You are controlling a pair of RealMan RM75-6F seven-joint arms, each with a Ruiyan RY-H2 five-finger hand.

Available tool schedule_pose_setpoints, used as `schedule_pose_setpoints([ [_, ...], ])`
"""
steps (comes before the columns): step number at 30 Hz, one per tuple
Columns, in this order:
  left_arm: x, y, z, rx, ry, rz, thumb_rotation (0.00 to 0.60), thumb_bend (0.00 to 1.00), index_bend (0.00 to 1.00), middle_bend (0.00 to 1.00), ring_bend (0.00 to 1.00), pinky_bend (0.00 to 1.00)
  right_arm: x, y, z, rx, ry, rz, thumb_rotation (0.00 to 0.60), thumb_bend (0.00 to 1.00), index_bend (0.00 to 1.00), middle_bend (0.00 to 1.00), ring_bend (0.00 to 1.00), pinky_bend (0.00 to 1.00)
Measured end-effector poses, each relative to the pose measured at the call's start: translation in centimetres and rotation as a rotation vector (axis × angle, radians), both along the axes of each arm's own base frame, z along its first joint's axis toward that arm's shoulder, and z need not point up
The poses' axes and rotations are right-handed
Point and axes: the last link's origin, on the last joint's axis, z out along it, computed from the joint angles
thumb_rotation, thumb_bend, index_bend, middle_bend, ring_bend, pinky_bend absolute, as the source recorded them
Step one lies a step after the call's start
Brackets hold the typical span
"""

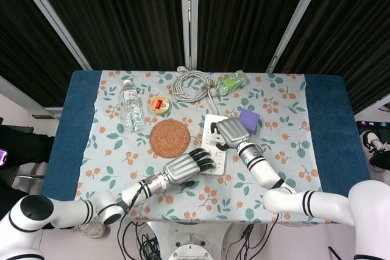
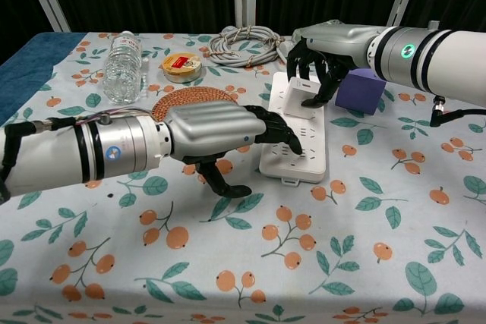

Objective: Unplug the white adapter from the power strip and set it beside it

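The white power strip (image 2: 306, 158) lies lengthwise at the table's middle (image 1: 212, 147). My left hand (image 2: 218, 136) rests its dark fingertips (image 2: 291, 140) on the strip's near half, pressing it down; from the head view it (image 1: 181, 169) comes in from the lower left. My right hand (image 2: 323, 55) grips the white adapter (image 2: 304, 91) from above, holding it slightly raised over the strip's far end. Whether its prongs are free of the socket I cannot tell. In the head view the right hand (image 1: 230, 131) partly hides the adapter.
A purple cube (image 2: 363, 89) sits just right of the strip's far end, a woven coaster (image 2: 191, 99) just left. Farther back are a water bottle (image 2: 121, 64), a tape roll (image 2: 182, 64), a coiled cable (image 2: 241, 42) and a green bottle (image 1: 230, 82).
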Motion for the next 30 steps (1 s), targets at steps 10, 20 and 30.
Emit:
schedule_pose_setpoints([
  [10, 0.1, 0.2, 0.2, 0.003, -0.001, 0.001, 0.6, 0.32, 0.16, 0.15, 0.04, 0.08, -0.2, 0.2, 1.1, -0.014, -0.032, -0.01, 0.6, 0.56, 1.0, 0.8, 0.58, 0.56],
  [20, 0.3, 0.1, -0.1, 0.0, 0.007, -0.002, 0.6, 0.32, 0.16, 0.15, 0.04, 0.08, 1.0, 0.0, 0.6, 0.003, -0.035, 0.01, 0.6, 0.56, 1.0, 0.8, 0.58, 0.56],
  [30, 0.3, 0.1, -0.1, 0.001, 0.013, -0.001, 0.6, 0.32, 0.16, 0.15, 0.04, 0.08, 2.2, 0.0, 0.0, 0.008, -0.033, 0.028, 0.6, 0.56, 1.0, 0.8, 0.58, 0.56],
])
